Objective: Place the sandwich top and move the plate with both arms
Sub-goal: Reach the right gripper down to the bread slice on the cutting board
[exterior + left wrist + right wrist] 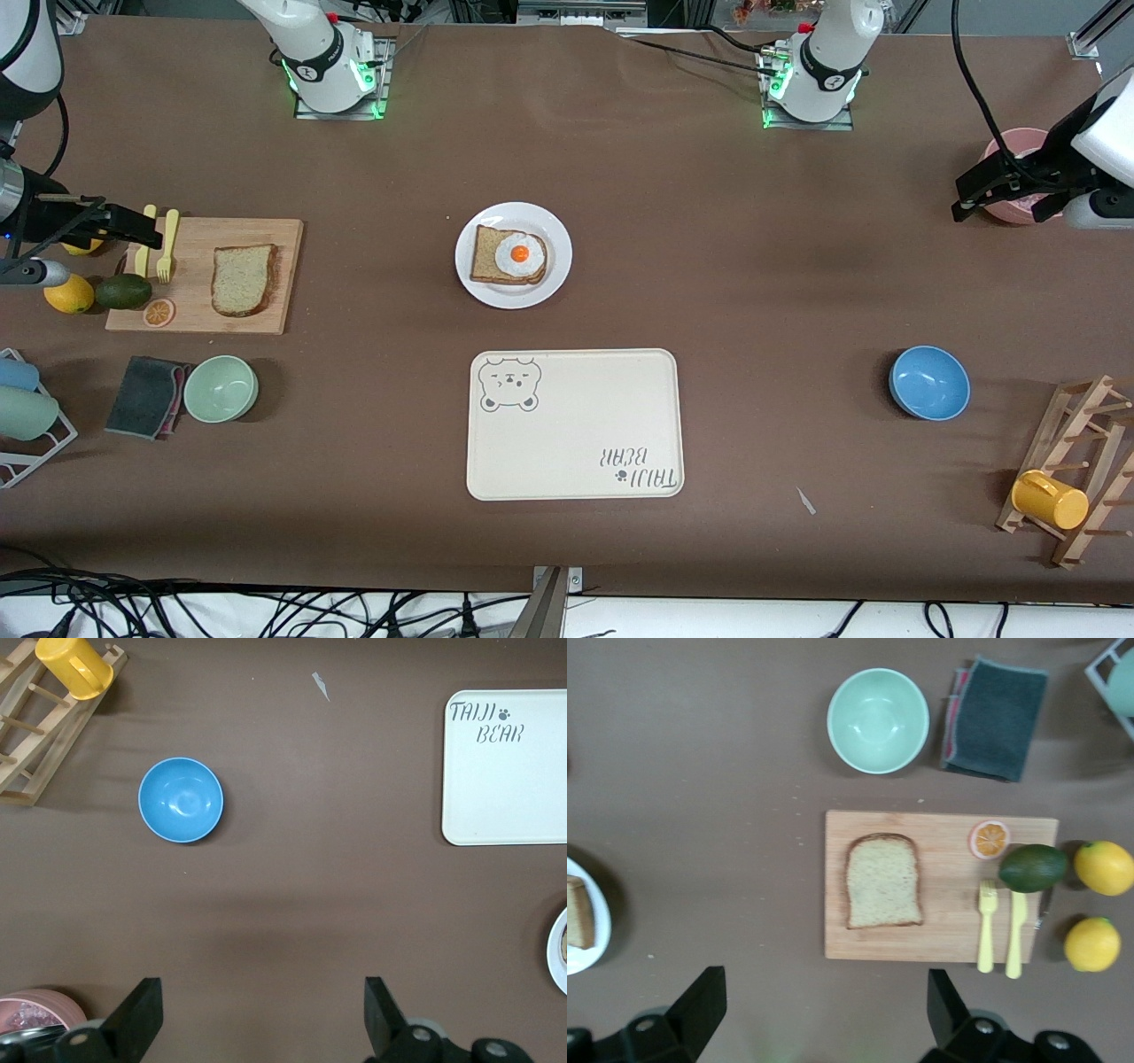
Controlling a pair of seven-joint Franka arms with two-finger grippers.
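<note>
Nothing of the task is done yet, judging by how things lie. The sandwich top (244, 279), a plain slice of brown bread, lies flat on the wooden cutting board (257, 315) at middle left of the front view, beside a fork (166, 245) and an orange slice (159, 312). The plate (478, 288) sits near the centre of that view, farther from the front camera than the cream tray (576, 425), and carries a bread slice topped with a fried egg (519, 254).

The right gripper (824, 1014) hangs at the left edge of the front view, over the table just off the cutting board, its fingers wide apart and holding nothing. The left gripper (263, 1014) waits at the upper right edge, over the table by a pink bowl (1010, 206), its fingers likewise spread and empty.

Still to come: picking up the plain slice, laying it on the egg slice, then both arms moving the plate, probably onto the tray.
</note>
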